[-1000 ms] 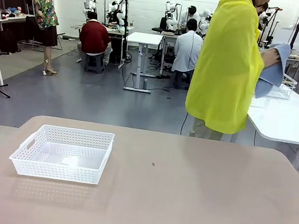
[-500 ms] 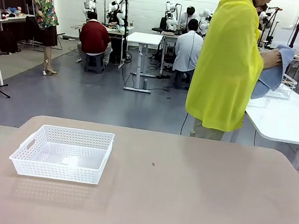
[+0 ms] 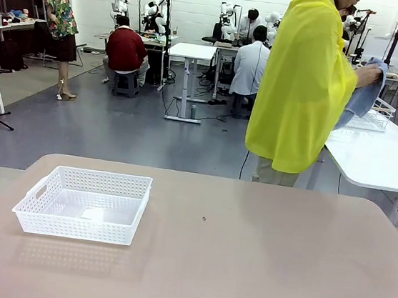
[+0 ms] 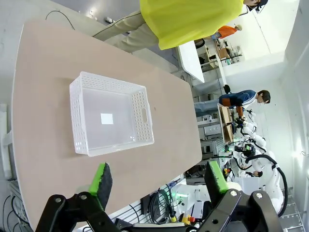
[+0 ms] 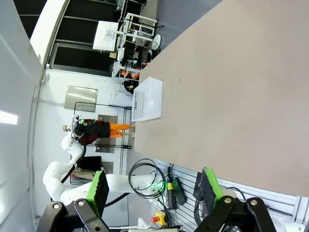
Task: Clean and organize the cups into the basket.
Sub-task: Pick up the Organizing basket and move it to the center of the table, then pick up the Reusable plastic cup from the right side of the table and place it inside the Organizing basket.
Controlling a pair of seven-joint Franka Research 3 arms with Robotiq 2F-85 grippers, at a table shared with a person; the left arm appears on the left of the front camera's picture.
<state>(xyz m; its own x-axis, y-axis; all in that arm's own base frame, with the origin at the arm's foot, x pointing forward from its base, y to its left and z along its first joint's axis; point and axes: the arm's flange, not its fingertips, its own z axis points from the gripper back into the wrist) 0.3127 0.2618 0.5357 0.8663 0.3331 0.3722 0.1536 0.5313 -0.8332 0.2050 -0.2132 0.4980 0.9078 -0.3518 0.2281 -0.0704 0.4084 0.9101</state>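
On the front view I have the basket (image 3: pixel 75 227) sitting flat on the left half of the tan table (image 3: pixel 258 263), close to the edge farthest from the camera. Its white mesh walls stand upright, a handle slot shows in its left end, and a small pale square lies on its floor.

From the left wrist camera, the left fingers (image 4: pixel 102 178) are spread wide apart with nothing between them. They hang well above the table, and the basket lies below and beyond their tips.

From the right wrist camera, the right fingers (image 5: pixel 99 189) are likewise spread wide and grip nothing. Bare tabletop stretches ahead of them, and the basket sits well away, toward the table's other end.

Past the far edge of the table, a person in a yellow top (image 3: pixel 304 82) stands side-on to me, facing a white table (image 3: pixel 385 159) on the right. One hand (image 3: pixel 369 73) holds a blue cloth (image 3: pixel 361 103) at chest height.
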